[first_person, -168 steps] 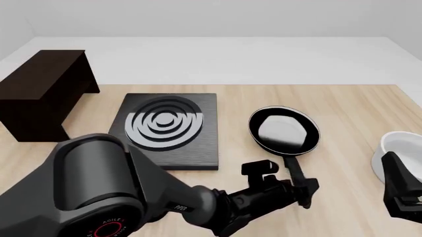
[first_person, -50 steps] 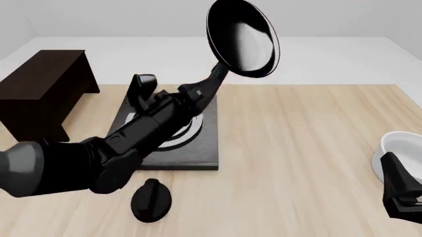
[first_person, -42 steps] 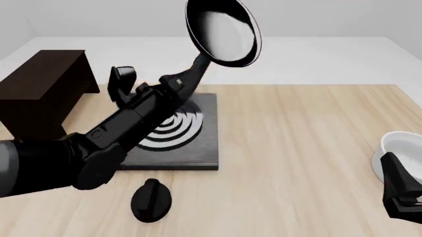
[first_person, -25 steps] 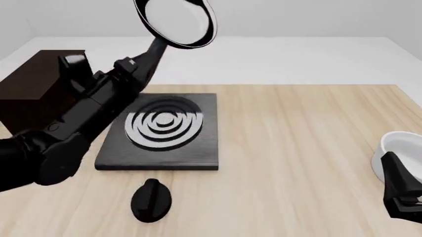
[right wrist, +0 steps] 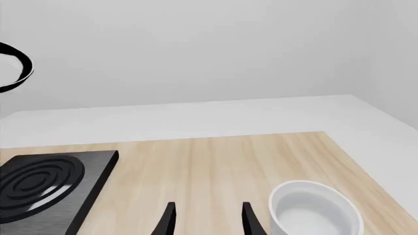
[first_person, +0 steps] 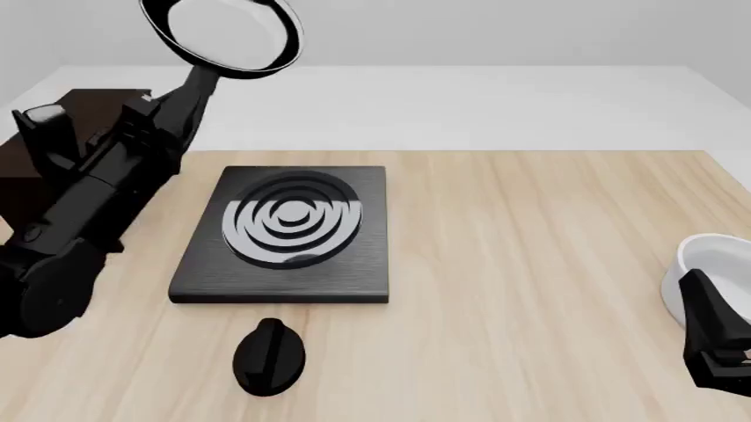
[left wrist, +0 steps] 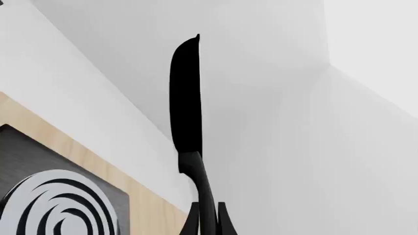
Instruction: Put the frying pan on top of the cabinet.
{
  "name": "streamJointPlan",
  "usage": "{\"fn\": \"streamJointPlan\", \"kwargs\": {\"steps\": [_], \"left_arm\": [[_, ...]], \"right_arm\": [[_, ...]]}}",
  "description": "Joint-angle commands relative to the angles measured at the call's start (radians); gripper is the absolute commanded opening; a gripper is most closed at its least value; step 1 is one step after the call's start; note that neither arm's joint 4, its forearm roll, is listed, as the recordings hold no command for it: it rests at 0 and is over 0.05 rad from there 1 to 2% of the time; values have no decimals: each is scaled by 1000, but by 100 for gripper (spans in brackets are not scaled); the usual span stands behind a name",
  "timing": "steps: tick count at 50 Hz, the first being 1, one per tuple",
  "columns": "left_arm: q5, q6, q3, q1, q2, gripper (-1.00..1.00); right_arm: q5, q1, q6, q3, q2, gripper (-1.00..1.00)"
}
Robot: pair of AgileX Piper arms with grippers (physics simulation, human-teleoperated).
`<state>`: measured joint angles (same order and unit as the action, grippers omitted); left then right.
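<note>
L wrist cam shows left gripper (left wrist: 207, 223) clamped on frying pan (first_person: 225, 33) handle, pan now closer to cabinet (first_person: 94, 110) vs 0.5s ago; right gripper (right wrist: 205, 218) apart

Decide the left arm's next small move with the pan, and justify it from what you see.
Probably carry on leftward until the pan is above the cabinet, then level it and lower. The left tool holds the handle with the pan raised high and tilted, beside the cabinet top rather than clearly over it, and the arm hides much of the cabinet.
</note>
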<state>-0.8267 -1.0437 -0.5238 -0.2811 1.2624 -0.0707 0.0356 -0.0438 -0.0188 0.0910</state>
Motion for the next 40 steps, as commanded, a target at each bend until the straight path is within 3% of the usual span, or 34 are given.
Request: {"fn": "streamJointPlan", "kwargs": {"steps": [1, 9, 40], "left_arm": [[-50, -72, 27, 75, -51, -100], [-80, -138, 67, 149, -78, -100], [-148, -264, 148, 267, -83, -100]], "right_arm": [[4, -5, 2, 0, -3, 100], [5, -6, 4, -1, -4, 100], [1, -9, 11, -1, 4, 100]]}}
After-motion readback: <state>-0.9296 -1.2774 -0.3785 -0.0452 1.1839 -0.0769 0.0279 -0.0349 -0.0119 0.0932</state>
